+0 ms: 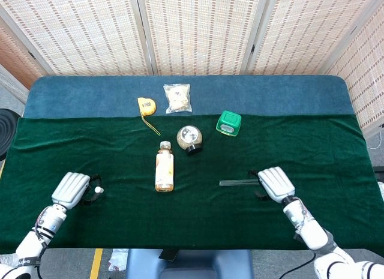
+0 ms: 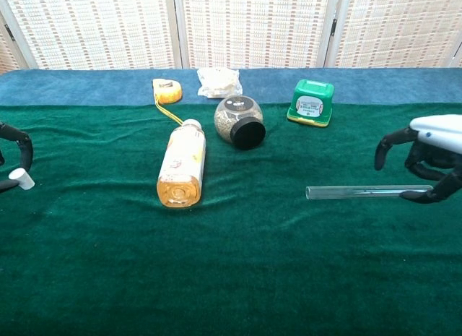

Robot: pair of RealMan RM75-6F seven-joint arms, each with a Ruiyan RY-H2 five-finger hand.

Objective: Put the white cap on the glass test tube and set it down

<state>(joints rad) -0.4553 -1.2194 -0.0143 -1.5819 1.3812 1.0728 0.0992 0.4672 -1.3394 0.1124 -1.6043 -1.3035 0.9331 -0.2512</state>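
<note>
The right hand (image 2: pixel 427 149) hovers over the rounded end of the glass tube (image 2: pixel 361 192), fingers curled apart around it, not visibly gripping yet. The tube lies flat, its long axis running left to right, open mouth pointing toward the left hand (image 1: pixel 72 189), which pinches the white cap (image 2: pixel 21 178) (well apart). Beneath is green cloth (image 1: pixel 240 219); farther back a bottle (image 2: pixel 180 165), a jar (image 2: pixel 239 121) and woven screens (image 1: pixel 198 27).

On the table right now: 1 tube (image 2: pixel 368 191), 1 cap (image 2: pixel 21 178), 1 bottle (image 2: pixel 180 165), 1 jar (image 2: pixel 240 121), 1 green box (image 2: pixel 311 102), 1 tape measure (image 2: pixel 167 89), 1 bag (image 2: pixel 219 82) and 2 hands (image 1: pixel 71 189) (image 1: pixel 276 183).
</note>
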